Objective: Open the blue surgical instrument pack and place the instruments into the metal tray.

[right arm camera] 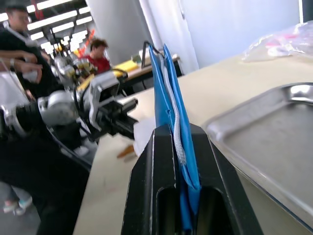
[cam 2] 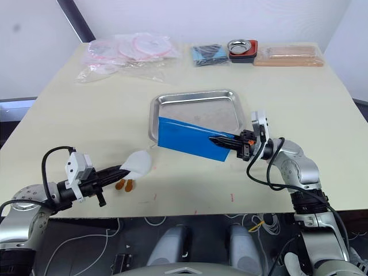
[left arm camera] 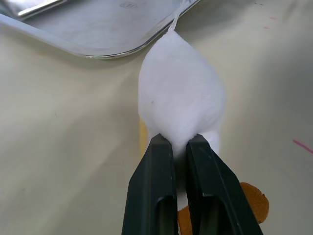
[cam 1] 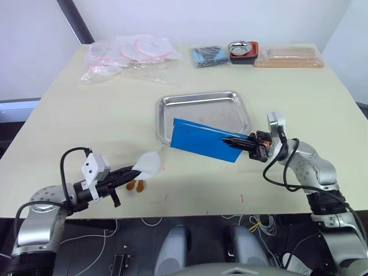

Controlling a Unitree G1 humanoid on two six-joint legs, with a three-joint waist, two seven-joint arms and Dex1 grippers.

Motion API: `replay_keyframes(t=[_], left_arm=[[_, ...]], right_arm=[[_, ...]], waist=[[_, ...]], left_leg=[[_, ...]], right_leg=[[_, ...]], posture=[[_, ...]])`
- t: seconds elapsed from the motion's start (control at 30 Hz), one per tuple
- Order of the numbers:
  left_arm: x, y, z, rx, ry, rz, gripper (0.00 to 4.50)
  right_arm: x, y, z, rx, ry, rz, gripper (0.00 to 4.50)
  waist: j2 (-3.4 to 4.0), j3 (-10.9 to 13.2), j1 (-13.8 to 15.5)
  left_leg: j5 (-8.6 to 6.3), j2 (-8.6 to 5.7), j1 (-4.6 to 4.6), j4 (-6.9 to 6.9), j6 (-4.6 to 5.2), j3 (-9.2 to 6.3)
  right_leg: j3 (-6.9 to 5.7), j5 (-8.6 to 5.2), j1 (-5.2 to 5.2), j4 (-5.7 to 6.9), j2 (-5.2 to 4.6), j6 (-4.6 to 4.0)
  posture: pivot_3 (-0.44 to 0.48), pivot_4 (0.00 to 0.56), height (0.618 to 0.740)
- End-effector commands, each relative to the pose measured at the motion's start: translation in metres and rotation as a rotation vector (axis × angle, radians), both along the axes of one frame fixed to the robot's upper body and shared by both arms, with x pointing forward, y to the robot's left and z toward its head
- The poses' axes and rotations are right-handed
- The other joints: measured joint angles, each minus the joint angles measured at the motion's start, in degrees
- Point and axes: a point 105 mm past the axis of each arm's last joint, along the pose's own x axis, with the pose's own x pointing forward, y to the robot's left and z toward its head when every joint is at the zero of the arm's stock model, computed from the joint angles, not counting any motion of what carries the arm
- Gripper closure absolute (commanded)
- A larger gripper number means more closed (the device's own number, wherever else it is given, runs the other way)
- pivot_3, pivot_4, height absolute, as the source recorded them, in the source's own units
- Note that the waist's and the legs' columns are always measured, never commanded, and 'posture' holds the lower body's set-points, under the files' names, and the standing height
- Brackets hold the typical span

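Note:
The blue surgical instrument pack [cam 1: 202, 140] hangs tilted over the front rim of the metal tray [cam 1: 201, 101], edge-on in the right wrist view [right arm camera: 161, 83]. My right gripper [cam 1: 226, 140] is shut on its right corner, the black fingers [right arm camera: 151, 166] clamping the blue wrap. At the front left, my left gripper [cam 1: 132, 171] is shut on a soft white piece [left arm camera: 181, 93] that lies on the table just short of the tray's near corner. Small orange bits [cam 1: 135, 185] lie under it. The instruments are hidden.
Along the far edge lie clear plastic bags [cam 1: 129, 54], a smaller blue packet [cam 1: 208, 56], a small steel bowl with a red base [cam 1: 243, 49] and a tan package [cam 1: 289, 57]. People [right arm camera: 95, 54] stand beyond the table's left side.

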Motion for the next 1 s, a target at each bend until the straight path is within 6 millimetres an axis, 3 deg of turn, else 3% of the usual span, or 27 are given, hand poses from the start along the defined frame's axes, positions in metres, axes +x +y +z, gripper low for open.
replay_keyframes(t=[0.03,0.2,0.37,0.43,0.6,0.8,0.9,1.0], left_arm=[[-0.01,0.001,-0.021,0.0,0.092,-0.005,4.46],[-0.005,0.001,-0.013,0.0,0.042,0.003,4.46],[0.003,0.013,0.009,0.115,-0.051,-0.009,4.46],[0.01,0.017,0.027,0.168,-0.084,-0.036,4.46],[0.016,0.024,0.043,0.234,-0.048,-0.093,4.46],[0.023,0.039,0.04,0.325,0.003,-0.09,4.46],[0.025,0.043,0.042,0.313,-0.015,-0.068,3.4],[0.023,0.046,0.052,0.247,-0.039,-0.048,1.69]], right_arm=[[-0.001,-0.008,0.031,0.064,-0.109,-0.006,4.5],[-0.002,-0.009,0.006,-0.14,-0.198,0.022,4.5],[-0.004,-0.006,-0.002,-0.218,-0.27,0.052,4.5],[-0.003,-0.006,-0.007,-0.261,-0.299,0.053,4.5],[-0.001,-0.003,-0.011,-0.272,-0.314,0.051,4.5],[-0.005,0.004,-0.016,-0.284,-0.321,0.065,4.5],[-0.005,0.005,-0.016,-0.283,-0.322,0.064,4.5],[-0.005,0.004,-0.017,-0.289,-0.318,0.07,4.5]], waist=[[0.0,0.0,0.0],[0.0,0.0,0.0],[0.0,0.0,-0.1],[-0.01,0.0,-0.1],[0.02,0.1,-0.2],[0.02,0.1,-0.3],[0.02,0.1,-0.3],[0.01,0.1,-0.2]], left_leg=[[0.0,0.0,0.0,0.0,0.0,0.0],[0.0,-0.02,-0.01,0.0,0.0,0.04],[0.0,0.0,0.0,0.0,0.0,0.02],[0.0,0.01,0.0,0.0,0.0,-0.02],[0.0,0.01,-0.01,0.0,0.0,0.06],[0.0,0.01,-0.06,-0.07,0.0,0.05],[0.0,0.01,-0.06,-0.06,0.0,0.06],[0.0,0.02,-0.06,-0.06,0.0,0.05]], right_leg=[[0.0,0.0,0.0,0.0,0.0,0.0],[0.01,0.0,0.0,-0.02,-0.02,0.01],[0.0,0.0,-0.01,0.0,0.01,0.01],[-0.03,0.0,-0.01,0.01,0.03,0.0],[0.02,-0.01,-0.03,0.0,0.03,0.01],[0.01,-0.01,-0.08,-0.05,0.04,0.0],[0.02,-0.01,-0.08,-0.04,0.04,0.0],[0.0,-0.01,-0.08,-0.04,0.04,0.0]], posture=[[0.0,0.15,0.74],[0.0,0.15,0.74],[0.0,0.15,0.74],[0.0,0.15,0.74],[0.0,0.15,0.74],[0.0,0.15,0.74],[0.0,0.15,0.74],[0.0,0.15,0.74]])
